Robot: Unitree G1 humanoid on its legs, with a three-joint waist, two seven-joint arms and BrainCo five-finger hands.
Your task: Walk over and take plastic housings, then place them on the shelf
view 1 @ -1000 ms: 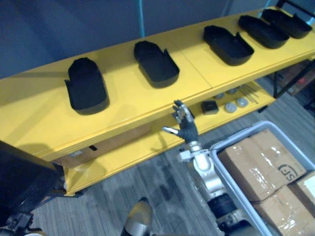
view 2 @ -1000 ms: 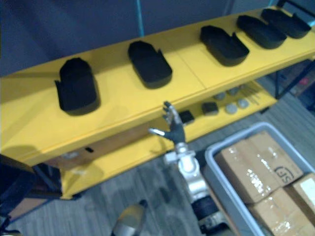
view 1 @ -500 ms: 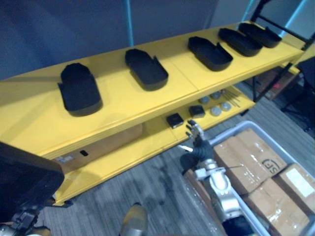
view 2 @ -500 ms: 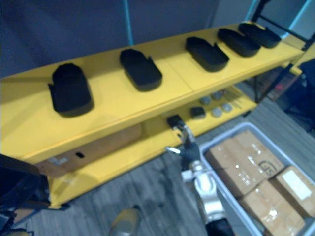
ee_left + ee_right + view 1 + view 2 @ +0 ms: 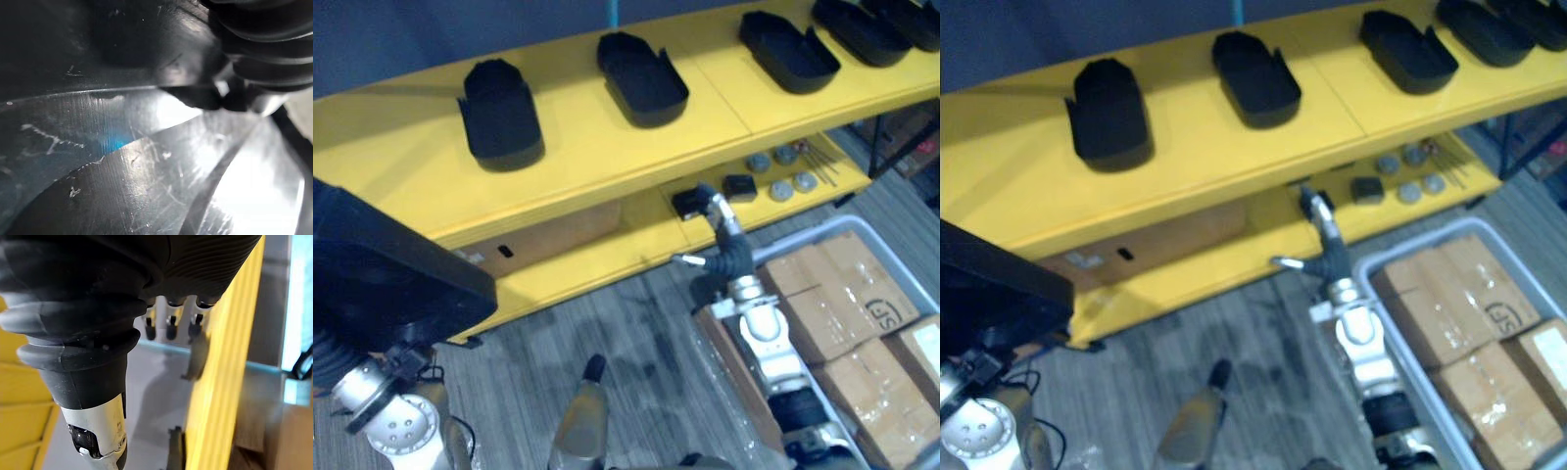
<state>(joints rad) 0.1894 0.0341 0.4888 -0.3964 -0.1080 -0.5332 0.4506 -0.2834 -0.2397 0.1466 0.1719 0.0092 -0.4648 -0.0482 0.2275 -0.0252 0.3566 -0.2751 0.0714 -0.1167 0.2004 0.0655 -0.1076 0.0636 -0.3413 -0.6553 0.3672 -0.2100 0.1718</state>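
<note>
A black plastic housing (image 5: 382, 279) rides before the shelf's (image 5: 587, 157) left end on the left hand (image 5: 259, 44), whose grip I cannot tell, likely bound for the shelf's top row of housings (image 5: 641, 78); the right hand (image 5: 722, 235) hangs spread, empty, before its lower tier.

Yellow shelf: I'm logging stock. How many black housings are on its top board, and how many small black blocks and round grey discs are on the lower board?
Black housings: 5
Small black blocks: 2
Round grey discs: 4
Total: 11
</note>
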